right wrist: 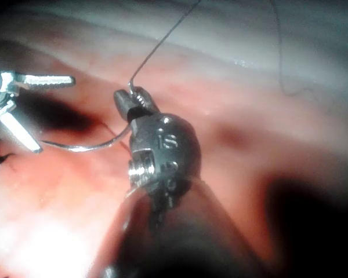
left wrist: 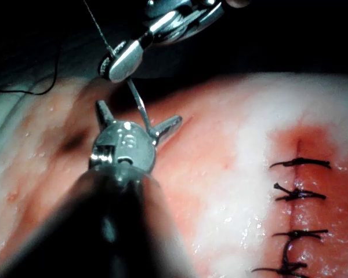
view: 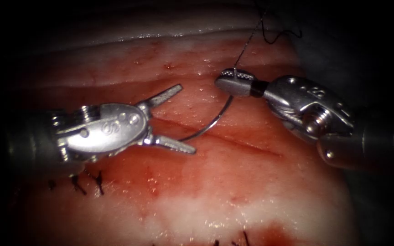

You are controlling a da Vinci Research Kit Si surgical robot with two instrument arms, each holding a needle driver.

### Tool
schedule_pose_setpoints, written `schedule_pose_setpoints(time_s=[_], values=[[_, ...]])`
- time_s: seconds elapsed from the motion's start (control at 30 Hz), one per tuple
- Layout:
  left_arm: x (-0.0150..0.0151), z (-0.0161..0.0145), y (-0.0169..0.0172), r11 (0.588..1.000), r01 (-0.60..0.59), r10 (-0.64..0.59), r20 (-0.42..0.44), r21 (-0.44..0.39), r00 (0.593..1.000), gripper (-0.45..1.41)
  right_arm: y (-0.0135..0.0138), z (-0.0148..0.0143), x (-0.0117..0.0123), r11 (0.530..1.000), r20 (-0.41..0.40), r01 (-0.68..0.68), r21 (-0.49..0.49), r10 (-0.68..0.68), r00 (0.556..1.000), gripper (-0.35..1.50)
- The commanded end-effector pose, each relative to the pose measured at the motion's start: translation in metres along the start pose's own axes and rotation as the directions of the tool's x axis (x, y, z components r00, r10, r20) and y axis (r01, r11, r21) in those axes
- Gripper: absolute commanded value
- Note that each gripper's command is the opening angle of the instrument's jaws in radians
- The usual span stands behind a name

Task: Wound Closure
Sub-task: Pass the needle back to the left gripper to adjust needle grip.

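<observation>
The right arm's tool has its jaws clenched on the curved needle at the thread end of its curve, where the thread leaves the jaws and runs up and away over the far edge of the tissue. From this grip the needle arcs down and toward the left arm's tool, whose jaws are spread wide and hold nothing. The needle's tip end reaches in between these spread jaws, near the lower one; whether it touches that jaw cannot be told. The needle hangs free above the tissue, over the cut, not in it. Dark finished stitches lie on the tissue just below the left tool.
</observation>
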Motion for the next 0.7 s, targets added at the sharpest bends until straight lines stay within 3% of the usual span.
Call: schedule_pose_setpoints(time_s=[0.03, 0.13, 0.17, 0.27, 0.4, 0.43, 0.53, 0.67, 0.7], values=[[-0.0002, 0.0009, -0.0007, 1.000, 0.025, -0.025, 0.015, -0.013, 1.000, 0.83, 0.0002, 0.0007, -0.0004, 0.998, -0.012, 0.055, 0.014, -0.055, 0.998, -0.35], [-0.0006, 0.0014, -0.0021, 0.992, 0.111, -0.106, 0.075, -0.066, 0.992, 0.83, 0.0000, 0.0007, -0.0004, 0.989, -0.043, 0.136, 0.065, -0.133, 0.990, -0.35], [-0.0013, 0.0022, -0.0034, 0.976, 0.181, -0.166, 0.126, -0.123, 0.978, 0.85, -0.0003, 0.0007, 0.0000, 0.979, -0.069, 0.184, 0.092, -0.178, 0.982, -0.35], [-0.0019, 0.0029, -0.0042, 0.959, 0.232, -0.208, 0.152, -0.161, 0.966, 0.85, -0.0005, 0.0007, 0.0002, 0.970, -0.088, 0.216, 0.109, -0.207, 0.974, -0.35], [-0.0041, 0.0043, -0.0037, 0.872, 0.390, -0.328, 0.237, -0.295, 0.914, 0.85, -0.0010, 0.0008, 0.0011, 0.927, -0.159, 0.358, 0.116, -0.338, 0.928, -0.35], [-0.0041, 0.0043, -0.0037, 0.872, 0.390, -0.328, 0.237, -0.295, 0.914, 0.85, -0.0010, 0.0008, 0.0011, 0.927, -0.159, 0.358, 0.116, -0.338, 0.928, -0.35], [-0.0043, 0.0050, -0.0028, 0.812, 0.490, -0.419, 0.268, -0.318, 0.868, 0.85, -0.0013, 0.0009, 0.0012, 0.910, -0.168, 0.399, 0.110, -0.379, 0.910, -0.35], [-0.0041, 0.0052, -0.0027, 0.787, 0.525, -0.450, 0.281, -0.325, 0.848, 0.85, -0.0016, 0.0010, 0.0013, 0.903, -0.183, 0.414, 0.115, -0.391, 0.902, -0.35], [-0.0041, 0.0054, -0.0028, 0.741, 0.595, -0.514, 0.307, -0.312, 0.801, 0.81, -0.0019, 0.0011, 0.0013, 0.894, -0.196, 0.430, 0.128, -0.402, 0.895, -0.35]])
